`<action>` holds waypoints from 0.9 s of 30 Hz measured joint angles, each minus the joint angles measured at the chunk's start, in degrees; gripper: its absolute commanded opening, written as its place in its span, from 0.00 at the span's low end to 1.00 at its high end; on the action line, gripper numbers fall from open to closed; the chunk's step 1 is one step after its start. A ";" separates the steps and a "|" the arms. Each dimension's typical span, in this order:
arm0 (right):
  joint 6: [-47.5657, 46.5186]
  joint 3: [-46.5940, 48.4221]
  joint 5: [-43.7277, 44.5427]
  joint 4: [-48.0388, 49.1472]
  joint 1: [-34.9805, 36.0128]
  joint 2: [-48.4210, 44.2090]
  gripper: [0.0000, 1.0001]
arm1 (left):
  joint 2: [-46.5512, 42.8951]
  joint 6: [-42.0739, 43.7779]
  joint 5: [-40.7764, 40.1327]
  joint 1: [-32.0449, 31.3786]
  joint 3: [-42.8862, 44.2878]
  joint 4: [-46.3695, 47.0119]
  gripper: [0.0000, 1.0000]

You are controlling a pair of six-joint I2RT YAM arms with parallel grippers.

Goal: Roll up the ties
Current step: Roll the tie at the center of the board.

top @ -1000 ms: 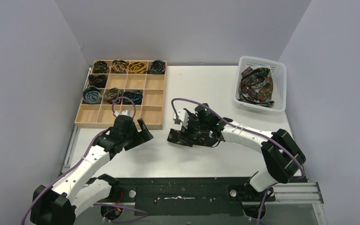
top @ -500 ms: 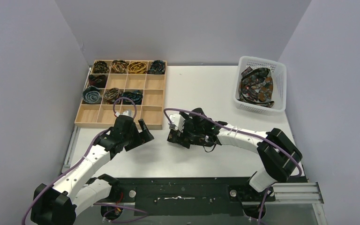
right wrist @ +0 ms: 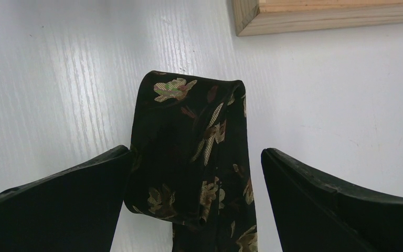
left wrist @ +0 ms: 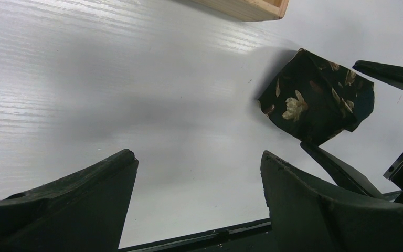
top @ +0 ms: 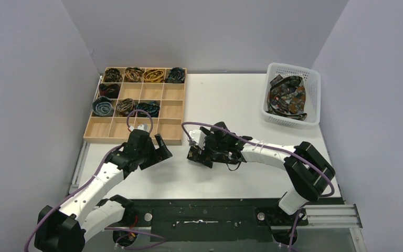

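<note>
Step in hand, as judged: starting the roll. The dark floral tie (right wrist: 189, 126) lies on the white surface (right wrist: 57, 79) at mid-frame in the top view. Its folded end points to the top of the right wrist view, below the wooden tray (top: 176, 137) corner. The right claw (right wrist: 194, 157) stands wide apart astride the fold, clamping nothing. The left claw (left wrist: 198, 157), also apart and empty, hovers left of the tie. Recommended: close squarely across both layers and align the edges so the coil winds tight.

Robot lab test cell: plain grey partition walls (top: 204, 31) box in a white table (top: 231, 100), black mounting plate (top: 204, 215) along its near edge.
</note>
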 measured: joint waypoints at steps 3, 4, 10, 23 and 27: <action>0.09 0.00 0.02 -0.09 0.00 -0.87 1.00 | 0.02 0.00 0.11 0.00 -0.02 0.00 0.85; 0.11 0.00 0.02 -0.13 0.00 -1.44 1.00 | 0.02 0.00 0.15 0.00 -0.02 0.02 0.85; 0.11 -0.13 0.28 0.00 0.20 -5.70 1.00 | 0.02 -0.02 0.17 0.00 -0.68 0.07 0.85; -0.72 -2.64 2.49 -1.77 1.95 -6.01 1.00 | 0.44 0.00 1.01 0.00 -0.81 0.15 0.85; -1.79 -2.69 3.67 -1.68 1.95 -3.72 1.00 | 0.44 0.00 1.03 0.00 -0.81 0.17 0.85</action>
